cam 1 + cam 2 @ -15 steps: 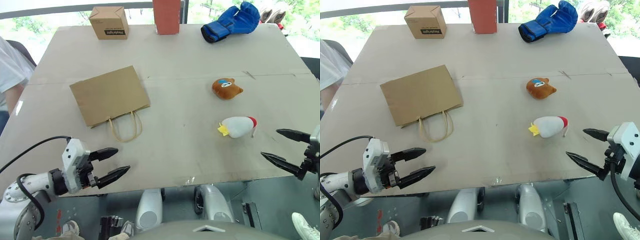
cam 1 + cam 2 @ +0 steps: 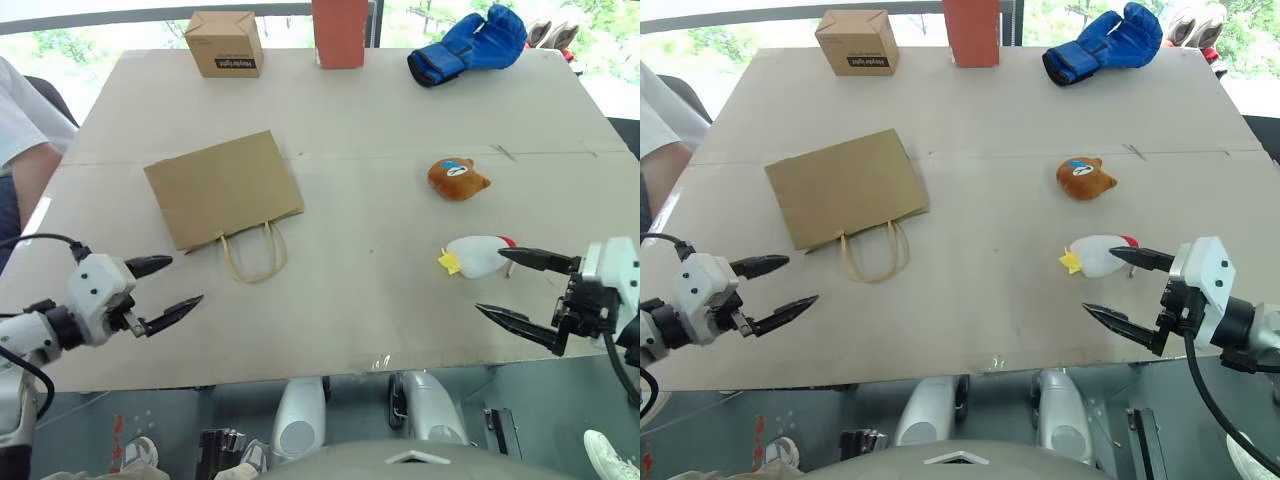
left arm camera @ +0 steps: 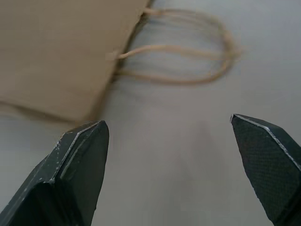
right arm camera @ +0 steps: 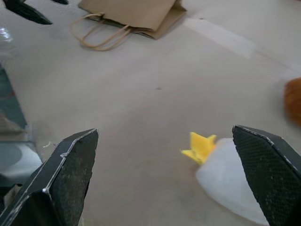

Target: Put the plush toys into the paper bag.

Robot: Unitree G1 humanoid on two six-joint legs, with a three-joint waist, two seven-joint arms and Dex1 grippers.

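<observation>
The paper bag [image 2: 222,188] lies flat on the left half of the table [image 2: 380,140], its mouth toward the near edge and its two looped handles [image 2: 253,253] spread on the tabletop in front of it. The bag is pressed flat and closed, and both toys lie outside it.

The plush toys rest well apart from the bag on the right half of the table. The brown bear head [image 2: 456,178], with its blue patch on top, sits farther away; the white oval toy [image 2: 477,255] lies nearer, its yellow end pointing left and its red end pointing right. The two toys are near each other but not touching.

The right gripper [image 2: 522,288] hovers at the near right, its two black fingers spread wide, with nothing between them. Its far finger reaches just beside the red end of the white toy; whether it touches cannot be told. The left gripper [image 2: 163,290] hovers at the near left, just nearer than the bag's left corner, fingers likewise wide apart and empty.

Along the far edge stand a small brown cardboard box [image 2: 225,44] with a black label, closed, then a red upright box [image 2: 340,32], and to the right a blue boxing glove [image 2: 467,45]. A person's sleeve and arm [image 2: 25,140] show at the far left.
</observation>
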